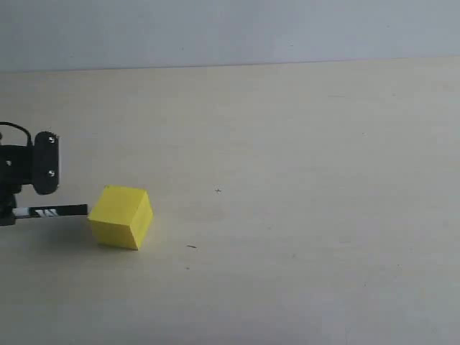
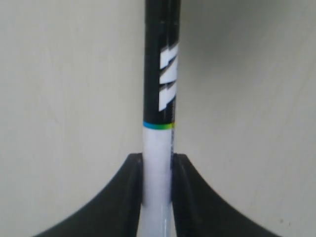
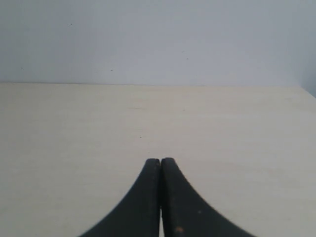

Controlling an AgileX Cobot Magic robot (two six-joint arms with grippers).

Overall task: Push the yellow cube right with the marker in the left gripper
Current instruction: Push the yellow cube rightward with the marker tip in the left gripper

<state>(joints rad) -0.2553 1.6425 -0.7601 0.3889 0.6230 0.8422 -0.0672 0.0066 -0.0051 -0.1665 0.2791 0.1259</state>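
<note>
The yellow cube (image 1: 121, 217) rests on the pale table at the lower left of the exterior view. The marker (image 1: 50, 211) lies level, its black cap end reaching the cube's left face; whether it touches I cannot tell. My left gripper (image 1: 8, 214) sits at the left edge of that view, shut on the marker. In the left wrist view the two dark fingers (image 2: 131, 197) clamp the white barrel of the marker (image 2: 159, 148), the black cap with white print pointing away; the cube is out of that view. My right gripper (image 3: 160, 162) is shut on nothing, and is outside the exterior view.
The beige table (image 1: 287, 180) stretches to the right of the cube up to a pale grey wall (image 1: 230, 29). A few tiny dark specks (image 1: 191, 246) mark the surface near the cube.
</note>
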